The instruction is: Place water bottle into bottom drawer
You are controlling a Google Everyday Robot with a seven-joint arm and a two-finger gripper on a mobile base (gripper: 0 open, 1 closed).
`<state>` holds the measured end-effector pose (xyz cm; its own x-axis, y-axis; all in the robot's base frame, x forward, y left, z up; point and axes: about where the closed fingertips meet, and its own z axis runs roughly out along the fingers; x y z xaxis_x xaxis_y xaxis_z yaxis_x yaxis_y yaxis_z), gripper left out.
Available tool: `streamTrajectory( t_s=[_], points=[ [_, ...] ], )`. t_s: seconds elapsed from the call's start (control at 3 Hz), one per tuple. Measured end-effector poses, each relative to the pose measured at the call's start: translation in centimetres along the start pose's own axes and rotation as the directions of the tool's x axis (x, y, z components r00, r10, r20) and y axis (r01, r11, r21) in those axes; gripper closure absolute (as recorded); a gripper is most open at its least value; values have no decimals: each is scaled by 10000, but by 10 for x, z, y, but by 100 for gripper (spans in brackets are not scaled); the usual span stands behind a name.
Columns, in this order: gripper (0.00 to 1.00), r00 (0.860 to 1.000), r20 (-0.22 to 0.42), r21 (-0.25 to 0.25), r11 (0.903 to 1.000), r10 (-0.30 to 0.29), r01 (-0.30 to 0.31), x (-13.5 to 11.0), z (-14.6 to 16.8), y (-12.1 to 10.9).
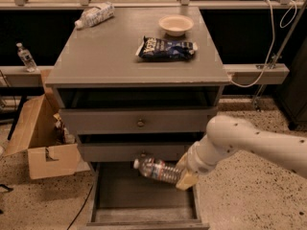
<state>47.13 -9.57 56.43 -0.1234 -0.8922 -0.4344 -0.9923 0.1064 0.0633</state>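
The water bottle is clear with a white cap pointing left and lies nearly level in the air. My gripper is shut on its right end and holds it over the open bottom drawer, just below the front of the middle drawer. My white arm comes in from the right. The bottom drawer is pulled out and its grey inside holds nothing that I can see.
On the cabinet top lie a bottle with a white-and-blue label, a dark snack bag and a pale bowl. A small upright bottle stands far left. An open cardboard box sits left of the cabinet.
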Motion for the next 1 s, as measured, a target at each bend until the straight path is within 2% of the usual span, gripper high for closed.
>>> streamTrajectory(
  t_s=[0.33,0.67,1.0],
  points=[
    [100,9997,-8,-477,9985,260,-260,21,69,16],
    [100,9961,188,-938,9921,859,-837,39,131,26],
    [100,9943,275,-1247,9872,1034,-992,45,153,34]
  ],
)
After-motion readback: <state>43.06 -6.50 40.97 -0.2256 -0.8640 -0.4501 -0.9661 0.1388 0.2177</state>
